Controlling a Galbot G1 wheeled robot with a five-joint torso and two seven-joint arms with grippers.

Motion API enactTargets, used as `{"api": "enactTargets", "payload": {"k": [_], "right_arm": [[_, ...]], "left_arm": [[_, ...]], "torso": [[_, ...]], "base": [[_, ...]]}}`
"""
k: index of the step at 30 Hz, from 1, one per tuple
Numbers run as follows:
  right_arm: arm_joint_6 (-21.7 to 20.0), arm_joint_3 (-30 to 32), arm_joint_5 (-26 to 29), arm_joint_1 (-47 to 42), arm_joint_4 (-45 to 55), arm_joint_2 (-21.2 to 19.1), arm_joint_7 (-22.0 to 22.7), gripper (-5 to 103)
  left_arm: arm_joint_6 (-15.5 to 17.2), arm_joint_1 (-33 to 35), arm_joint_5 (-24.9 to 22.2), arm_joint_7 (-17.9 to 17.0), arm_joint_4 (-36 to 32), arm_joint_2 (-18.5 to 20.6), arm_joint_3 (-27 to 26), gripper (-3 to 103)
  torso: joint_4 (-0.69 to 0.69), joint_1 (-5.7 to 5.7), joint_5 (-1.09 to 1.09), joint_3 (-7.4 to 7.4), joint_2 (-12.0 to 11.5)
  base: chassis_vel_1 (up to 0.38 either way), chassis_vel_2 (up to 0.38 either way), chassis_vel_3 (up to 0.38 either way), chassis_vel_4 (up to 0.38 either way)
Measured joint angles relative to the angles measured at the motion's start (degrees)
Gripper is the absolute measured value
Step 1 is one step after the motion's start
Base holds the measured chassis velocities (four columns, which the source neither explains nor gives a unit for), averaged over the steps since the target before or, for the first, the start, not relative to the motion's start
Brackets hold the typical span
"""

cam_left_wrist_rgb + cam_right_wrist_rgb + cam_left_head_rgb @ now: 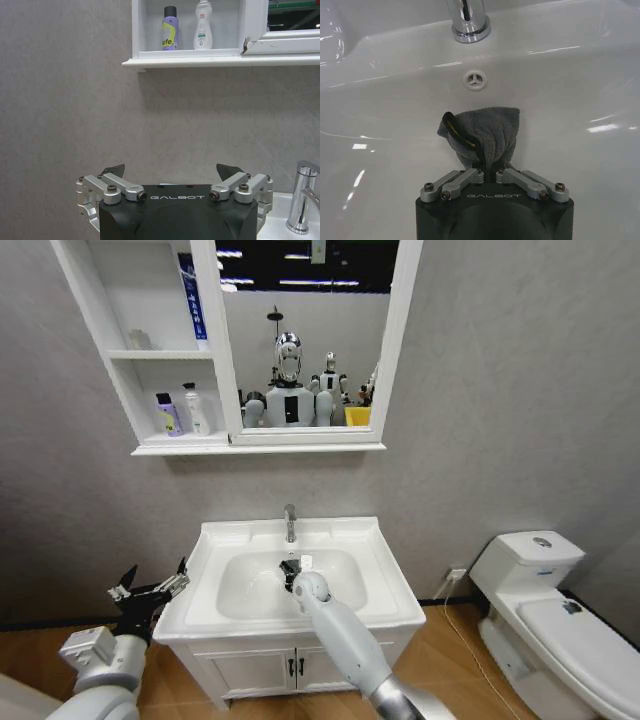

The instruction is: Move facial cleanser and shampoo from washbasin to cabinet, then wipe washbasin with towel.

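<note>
The white washbasin (390, 585) sits below the cabinet (150, 355), a white wall unit with a mirror and open shelves. On its lowest shelf stand a purple bottle (170, 28) and a white bottle (202, 25); I cannot tell which is the facial cleanser and which the shampoo. My right gripper (488, 165) is shut on the dark grey towel (487, 132), which has a yellow-green edge, and holds it inside the bowl just below the overflow hole (475, 80) and the chrome faucet (467, 20). My left gripper (170, 172) hangs open beside the basin's left edge, holding nothing.
A white toilet (545, 615) stands to the right of the vanity. The vanity doors (290, 668) with black handles are below the basin. A blue tube (190, 295) and a small item (140, 338) occupy the upper shelves. Grey wall behind, wooden floor below.
</note>
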Motion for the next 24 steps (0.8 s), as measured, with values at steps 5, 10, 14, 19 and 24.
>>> {"api": "enactTargets", "payload": {"k": [5,10,14,19,24], "right_arm": [[0.41,-0.32,0.16,0.72,-2.15,0.01,-0.14,5],[1.25,-0.70,-0.39,1.15,-4.68,0.03,-1.54,5],[1.67,-0.69,-0.88,1.25,-5.76,0.03,-2.97,5],[2.69,-1.14,-1.31,1.31,-6.12,0.03,-5.23,5],[2.89,-1.79,-0.51,1.65,-6.55,0.08,-6.48,5]], "left_arm": [[0.00,0.00,0.00,0.00,0.00,0.00,0.00,100],[0.00,0.00,0.00,0.00,0.00,0.00,0.00,100],[0.00,0.00,0.00,0.01,0.00,0.00,0.00,100],[0.00,0.00,0.00,0.00,0.00,0.00,0.00,100],[0.00,0.00,0.00,0.00,0.00,0.00,0.00,100]], "torso": [[0.01,0.00,0.00,0.00,0.00],[0.01,0.00,0.00,0.00,0.00],[0.00,0.01,0.00,0.00,0.00],[0.00,0.00,0.00,0.00,0.00],[0.01,0.00,0.00,0.00,0.00]], "base": [[0.000,0.000,0.000,0.000],[0.000,0.000,0.000,0.000],[0.000,0.000,0.000,0.000],[0.000,0.000,0.000,0.000],[0.000,0.000,0.000,0.000]]}}
